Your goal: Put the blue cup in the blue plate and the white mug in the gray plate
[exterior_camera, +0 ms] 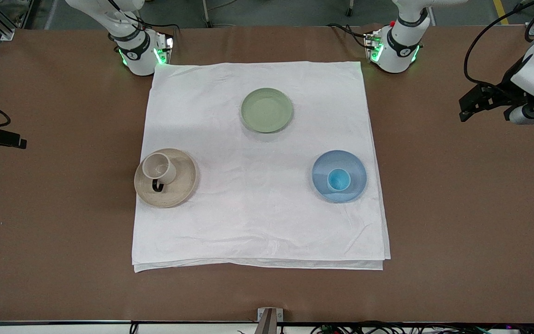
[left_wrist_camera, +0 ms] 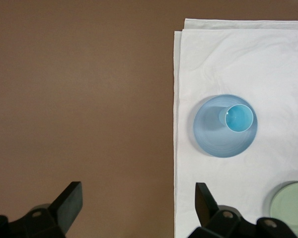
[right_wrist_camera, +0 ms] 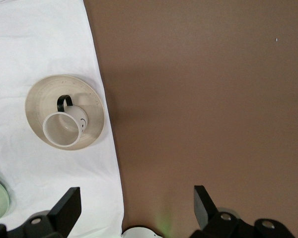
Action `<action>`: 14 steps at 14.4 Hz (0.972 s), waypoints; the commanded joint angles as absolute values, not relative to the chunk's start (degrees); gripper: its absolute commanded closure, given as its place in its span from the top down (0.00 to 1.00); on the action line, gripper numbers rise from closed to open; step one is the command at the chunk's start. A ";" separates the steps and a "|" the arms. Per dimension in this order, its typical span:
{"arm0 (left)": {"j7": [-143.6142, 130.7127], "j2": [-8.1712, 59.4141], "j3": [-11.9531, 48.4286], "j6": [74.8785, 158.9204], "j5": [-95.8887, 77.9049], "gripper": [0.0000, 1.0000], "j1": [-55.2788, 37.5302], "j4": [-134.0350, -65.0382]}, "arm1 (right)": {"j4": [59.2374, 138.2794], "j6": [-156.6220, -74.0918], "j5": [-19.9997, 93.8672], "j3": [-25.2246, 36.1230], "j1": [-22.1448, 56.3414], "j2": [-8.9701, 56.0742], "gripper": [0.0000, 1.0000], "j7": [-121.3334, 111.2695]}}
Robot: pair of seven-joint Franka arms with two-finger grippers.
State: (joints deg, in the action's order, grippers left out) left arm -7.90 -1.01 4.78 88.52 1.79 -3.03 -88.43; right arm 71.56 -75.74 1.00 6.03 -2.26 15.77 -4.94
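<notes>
The blue cup (exterior_camera: 339, 179) stands upright in the blue plate (exterior_camera: 322, 171) on the white cloth, toward the left arm's end. The white mug (exterior_camera: 159, 168) stands upright on the gray plate (exterior_camera: 184, 183), toward the right arm's end, its dark handle pointing toward the front camera. My left gripper (exterior_camera: 465, 109) hangs open and empty over bare table off the cloth's edge; its wrist view shows the cup (left_wrist_camera: 238, 118) in the plate (left_wrist_camera: 211, 134). My right gripper (exterior_camera: 19, 140) is open and empty over bare table at the other end; its wrist view shows the mug (right_wrist_camera: 63, 130) on the gray plate (right_wrist_camera: 39, 101).
A green plate (exterior_camera: 266, 110) lies empty on the white cloth (exterior_camera: 257, 218), farther from the front camera than the other two plates. Brown table surrounds the cloth. The arms' bases stand at the cloth's two corners farthest from the camera.
</notes>
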 commanded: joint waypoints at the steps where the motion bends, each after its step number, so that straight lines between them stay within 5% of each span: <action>1: -4.16 -1.14 5.01 89.03 0.79 1.00 -2.20 -88.51 | 81.01 -79.88 1.32 5.62 -1.23 8.46 1.00 -5.10; 14: -1.67 -1.76 4.83 88.77 0.79 1.00 -1.85 -88.42 | 95.54 -85.25 -0.61 5.45 -0.18 -7.21 1.00 -5.54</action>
State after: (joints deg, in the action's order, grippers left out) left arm -3.18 -1.06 4.75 88.79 1.79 -2.37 -88.42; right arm 92.78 -83.60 0.67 5.63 -0.38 -4.16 -5.00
